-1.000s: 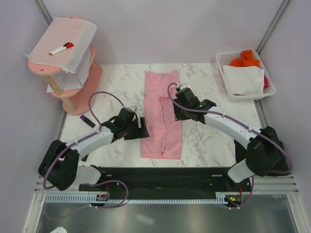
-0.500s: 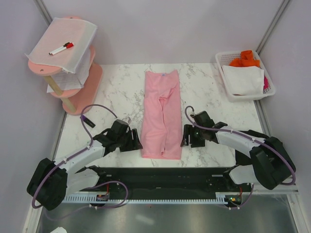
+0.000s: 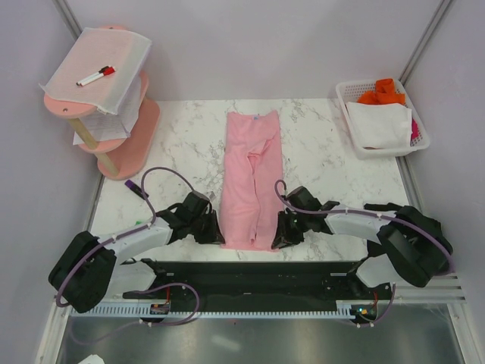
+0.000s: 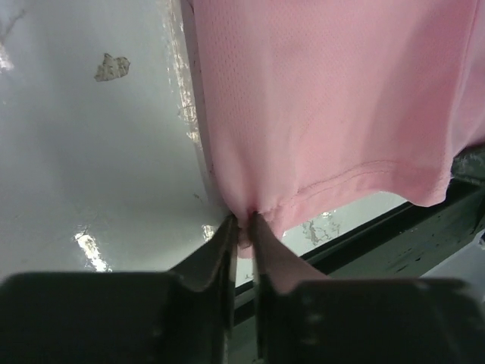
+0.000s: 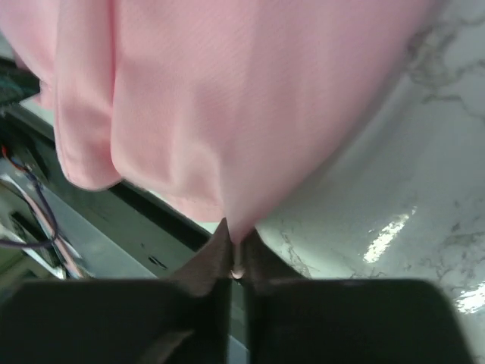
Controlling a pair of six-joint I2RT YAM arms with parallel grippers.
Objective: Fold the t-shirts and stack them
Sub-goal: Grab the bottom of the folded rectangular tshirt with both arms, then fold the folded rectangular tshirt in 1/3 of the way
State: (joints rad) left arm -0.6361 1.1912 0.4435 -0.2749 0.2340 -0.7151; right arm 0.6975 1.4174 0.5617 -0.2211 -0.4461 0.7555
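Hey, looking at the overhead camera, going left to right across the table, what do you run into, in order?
pink tiered stand → left gripper, pinching the shirt's near left corner → pink t-shirt → right gripper, pinching its near right corner → white basket

The pink t-shirt [image 4: 326, 98] is soft, matt cloth with a fine pinhole knit and a stitched hem. The counter [image 4: 98, 174] is smooth, glossy, marble-patterned white and throws back spots of light. The left gripper [image 4: 241, 227] and right gripper [image 5: 233, 235] have matt black, plastic-looking fingers. The basket [image 3: 342, 95] is slotted white plastic. The tiered stand [image 3: 144, 121] is matt pink on a pale wooden post [image 3: 92, 141].
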